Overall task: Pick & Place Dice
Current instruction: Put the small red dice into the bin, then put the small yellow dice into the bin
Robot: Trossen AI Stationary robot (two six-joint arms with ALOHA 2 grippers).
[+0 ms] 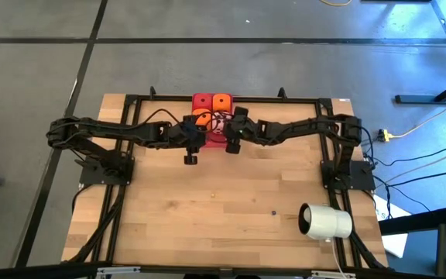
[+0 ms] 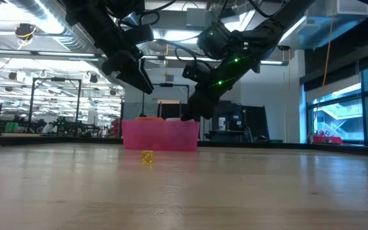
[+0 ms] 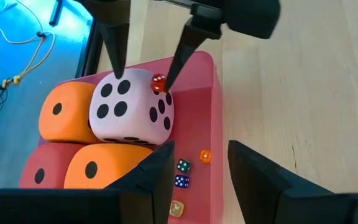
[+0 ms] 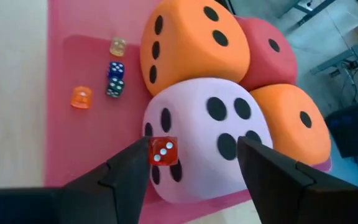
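**Right gripper spread over the pink die**

The right gripper (image 4: 191, 165) stands open over the pale pink soft die (image 4: 210, 140), a tiny red translucent die (image 4: 163, 151) beside one finger. Two orange soft dice (image 4: 194, 43) and a red soft die (image 4: 267, 45) crowd the deep pink bin (image 4: 73, 56) at the frame's top centre. The left gripper (image 3: 197, 168) hovers nearby, partly open, holding nothing.

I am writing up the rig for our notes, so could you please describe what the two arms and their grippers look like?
Both arms are black, jointed links with black cables running along them, mounted on black frames at the table's sides. The left gripper and right gripper each end in two dark, tapering wedge-shaped fingers. In the low view, small green lights glow on one arm.
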